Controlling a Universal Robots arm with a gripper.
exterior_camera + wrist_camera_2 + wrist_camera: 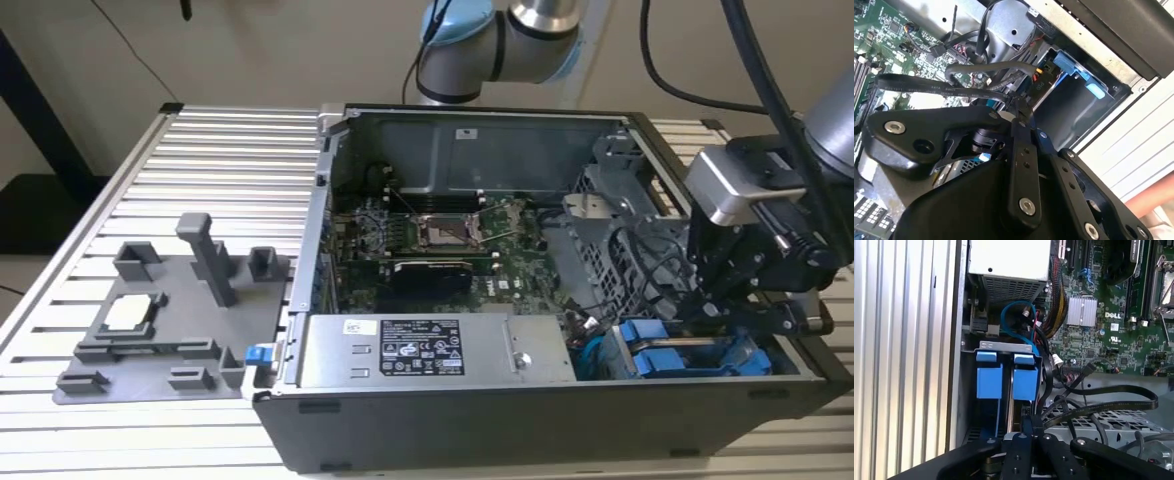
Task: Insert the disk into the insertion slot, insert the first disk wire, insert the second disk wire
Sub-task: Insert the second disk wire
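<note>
Two blue carriers sit side by side in the drive bay, and that is where the action is. Nearest us in the first wrist view, the tool [1026, 440] hovers just over the bay, its black linkage arms meeting at a narrow tip; the fingers look pressed together, pinching nothing I can make out. Just beyond that tip sits the disk [1025, 377], seated in its slot beside the other carrier [989, 376], both blue handles facing up out of the cage. I can't say for certain which of the pair is the task's disk; I take the one in line with the tip.

Its long axis runs down into the bay, handle end outward, connector end buried toward the cables. That makes sense: the handle stays reachable, the plugs meet the wiring.

Further out, a blue cable [1013, 320] loops behind the bay among black leads [1104, 400], loose and apparently unplugged, so by my reading the insertion is done and the wires are not.

Over in the exterior view, the bay [694, 355] sits at about four o'clock in the computer case [534, 420], with the tool [705, 318] directly above it. Farthest off, at nine o'clock on the tabletop [214, 160], a grey fixture [174, 320] stands idle.
</note>
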